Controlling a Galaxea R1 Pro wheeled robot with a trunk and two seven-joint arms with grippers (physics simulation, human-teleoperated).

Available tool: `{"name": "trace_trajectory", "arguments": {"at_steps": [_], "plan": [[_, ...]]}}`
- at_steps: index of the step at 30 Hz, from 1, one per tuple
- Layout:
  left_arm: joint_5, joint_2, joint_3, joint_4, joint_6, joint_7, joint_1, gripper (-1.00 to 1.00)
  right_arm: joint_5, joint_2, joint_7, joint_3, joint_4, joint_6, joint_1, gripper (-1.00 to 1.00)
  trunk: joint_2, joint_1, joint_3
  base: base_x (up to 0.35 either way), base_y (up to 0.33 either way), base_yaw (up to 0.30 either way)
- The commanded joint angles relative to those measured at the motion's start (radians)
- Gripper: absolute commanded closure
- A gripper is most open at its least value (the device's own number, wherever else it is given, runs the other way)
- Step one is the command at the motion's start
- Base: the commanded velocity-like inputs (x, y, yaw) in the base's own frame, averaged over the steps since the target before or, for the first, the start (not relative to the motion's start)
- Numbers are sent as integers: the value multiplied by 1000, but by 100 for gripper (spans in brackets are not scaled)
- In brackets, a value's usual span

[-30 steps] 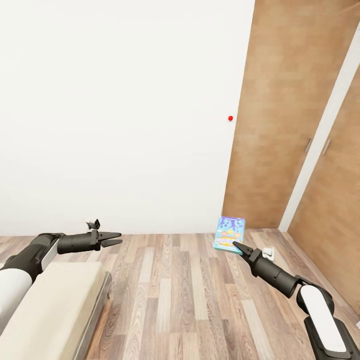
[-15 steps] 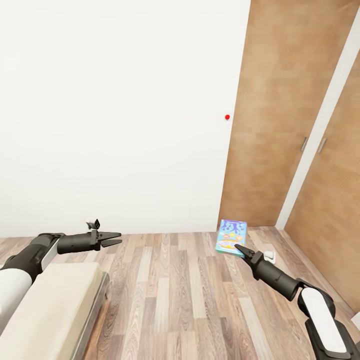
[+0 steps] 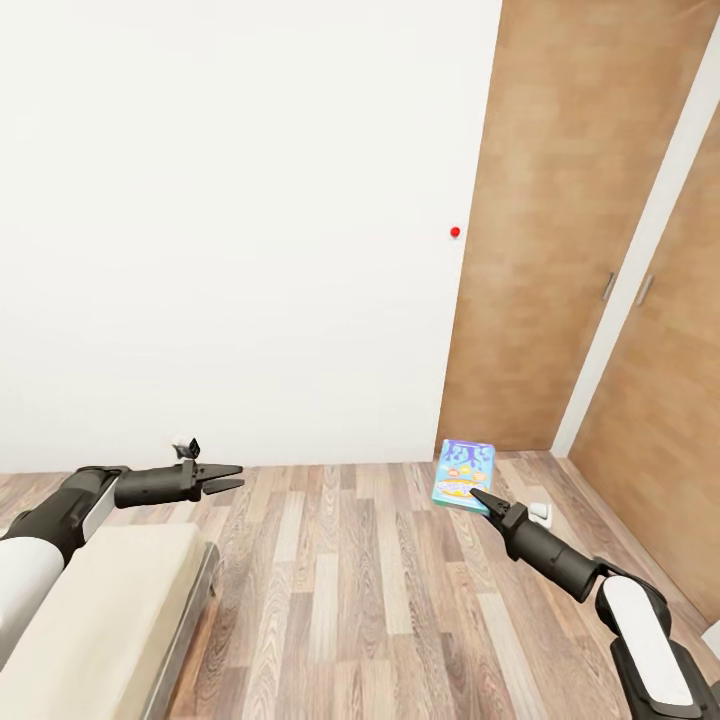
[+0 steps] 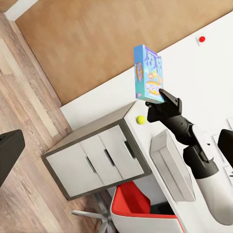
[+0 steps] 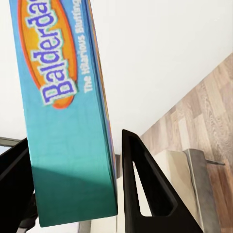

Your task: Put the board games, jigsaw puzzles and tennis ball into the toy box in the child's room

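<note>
Nearest, the corner of the bed [image 3: 100, 620] with its beige mattress lies just under the left arm. The left gripper [image 3: 228, 478] hangs past the mattress end over the wood-plank floor [image 3: 350, 600], its two dark fingers [image 3: 222, 470] spread wide open with nothing between them.

On the other side, the right gripper [image 3: 478, 497] has its fingers clamped on the lower edge of a board game [image 3: 463, 472], a flat teal box with an orange oval and the word "Balderdash" on its lid. In the right wrist view the box [image 5: 63, 111] sits edge-on between the black fingers [image 5: 145, 189], standing up beyond the fingertips.

Beyond the box and the gripper, the left wrist view takes in the table [image 4: 97, 155] with white panels below, the small yellow-green tennis ball [image 4: 140, 119] on its top, the light grey toy box [image 4: 172, 165] close by it, and a red-and-white chair [image 4: 141, 213] tucked against the desk.

Farther still, ahead of both sets of fingers, stands a white wall [image 3: 240, 220] with a small red dot [image 3: 455, 232], and wooden doors [image 3: 570, 230] to the right.
</note>
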Motion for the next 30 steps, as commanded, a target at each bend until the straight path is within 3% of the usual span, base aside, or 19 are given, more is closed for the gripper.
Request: {"name": "trace_trajectory", "arguments": {"at_steps": [1, 14, 22, 30], "plan": [[5, 1, -7, 0, 11, -3, -1, -100, 5, 0, 6, -2, 0, 5, -1, 100, -2, 1, -3, -5, 5, 0], [4, 0, -5, 0, 11, -1, -1, -100, 5, 7, 5, -2, 0, -1, -1, 100, -2, 1, -8, -21, 65, -6], [5, 0, -5, 0, 11, -1, -1, -100, 5, 5, 5, -5, 2, -1, -1, 100, -2, 1, -8, 154, 89, -171], [5, 1, -5, 0, 11, -2, -1, -100, 4, 10, 6, -36, 13, 0, -1, 100, -2, 1, -11, 33, 11, -161]]}}
